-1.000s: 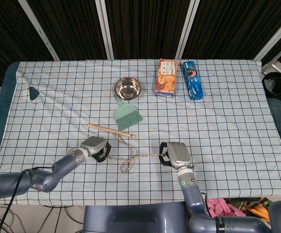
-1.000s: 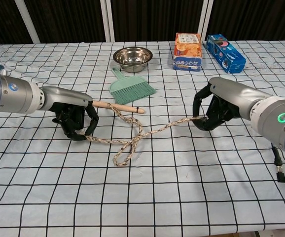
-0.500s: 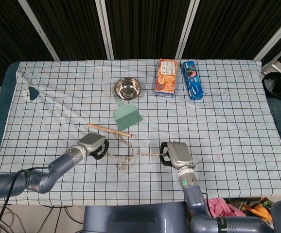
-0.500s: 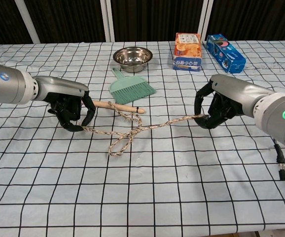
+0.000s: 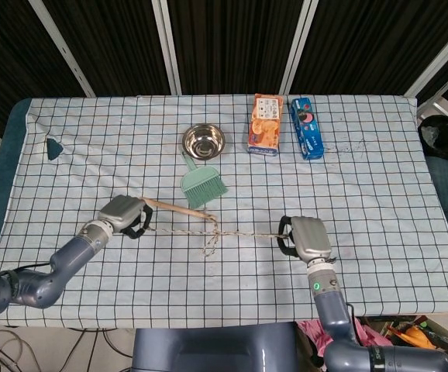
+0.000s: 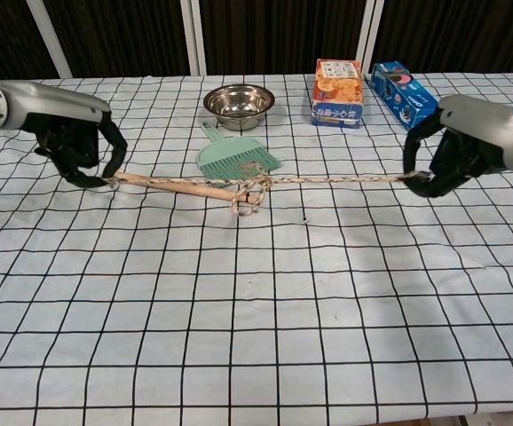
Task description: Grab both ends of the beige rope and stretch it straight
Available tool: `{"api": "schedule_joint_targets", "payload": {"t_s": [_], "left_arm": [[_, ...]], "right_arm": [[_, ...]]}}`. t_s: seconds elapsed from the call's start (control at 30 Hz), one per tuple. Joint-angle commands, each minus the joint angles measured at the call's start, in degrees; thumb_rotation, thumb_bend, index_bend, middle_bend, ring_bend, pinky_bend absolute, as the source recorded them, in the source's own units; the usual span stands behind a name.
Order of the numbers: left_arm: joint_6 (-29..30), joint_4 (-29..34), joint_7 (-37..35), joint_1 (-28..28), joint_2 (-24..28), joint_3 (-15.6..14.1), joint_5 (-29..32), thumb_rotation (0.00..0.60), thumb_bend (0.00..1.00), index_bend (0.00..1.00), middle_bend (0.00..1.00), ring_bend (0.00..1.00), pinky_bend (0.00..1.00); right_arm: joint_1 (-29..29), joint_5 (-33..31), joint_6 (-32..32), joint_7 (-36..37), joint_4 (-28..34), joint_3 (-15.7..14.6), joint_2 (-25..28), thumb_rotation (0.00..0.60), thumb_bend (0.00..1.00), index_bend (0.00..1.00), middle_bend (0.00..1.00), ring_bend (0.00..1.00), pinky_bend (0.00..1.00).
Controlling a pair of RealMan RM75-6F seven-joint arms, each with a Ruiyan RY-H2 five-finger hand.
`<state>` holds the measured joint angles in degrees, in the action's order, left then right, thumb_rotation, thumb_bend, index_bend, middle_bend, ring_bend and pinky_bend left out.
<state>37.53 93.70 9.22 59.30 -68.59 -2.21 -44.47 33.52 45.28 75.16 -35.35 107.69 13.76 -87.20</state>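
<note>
The beige rope point(image 6: 336, 179) runs nearly straight across the checked cloth, with a small tangle point(image 6: 249, 190) left near its middle. In the head view the rope point(image 5: 243, 234) shows as a thin line between the hands. My left hand point(image 6: 77, 142) point(image 5: 124, 215) grips the rope's left end. My right hand point(image 6: 456, 153) point(image 5: 306, 236) grips the right end. The rope's left part lies along the wooden stick near the green brush point(image 6: 236, 158).
A steel bowl point(image 5: 204, 140) sits behind the green brush point(image 5: 201, 184). An orange box point(image 5: 265, 125) and a blue box point(image 5: 308, 128) lie at the back right. A dark green triangle point(image 5: 53, 147) lies at the far left.
Both hands have moved apart, left hand leftward and right hand rightward. The rope's loose loop has been pulled into a near-straight line with a small tangle by the wooden stick's right end.
</note>
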Motion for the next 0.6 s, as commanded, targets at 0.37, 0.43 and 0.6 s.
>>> {"api": "schedule_joint_targets", "payload": {"t_s": [0.37, 0.43, 0.6], "left_arm": [[2.78, 3.16, -9.04, -8.51, 13.21, 0.60, -8.49, 0.600, 0.45, 0.66, 1.00, 1.00, 0.87], [2.99, 2.35, -10.45, -9.82, 13.89, 0.53, -9.81, 0.600, 0.45, 0.66, 1.00, 1.00, 0.87], [3.38, -1.08, -13.59, -12.99, 13.80, 0.19, -13.40, 0.600, 0.45, 0.66, 1.00, 1.00, 0.87]], "right_arm": [[-6.73, -1.43, -2.70, 9.21, -2.58, -0.47, 15.01, 0.600, 0.40, 0.61, 1.00, 1.00, 1.00], [-7.39, -1.55, -3.99, 11.32, -3.95, -0.37, 16.36, 0.600, 0.40, 0.61, 1.00, 1.00, 1.00], [-8.39, -1.59, -7.44, 15.18, -8.04, -0.73, 18.40, 0.600, 0.40, 0.61, 1.00, 1.00, 1.00]]}}
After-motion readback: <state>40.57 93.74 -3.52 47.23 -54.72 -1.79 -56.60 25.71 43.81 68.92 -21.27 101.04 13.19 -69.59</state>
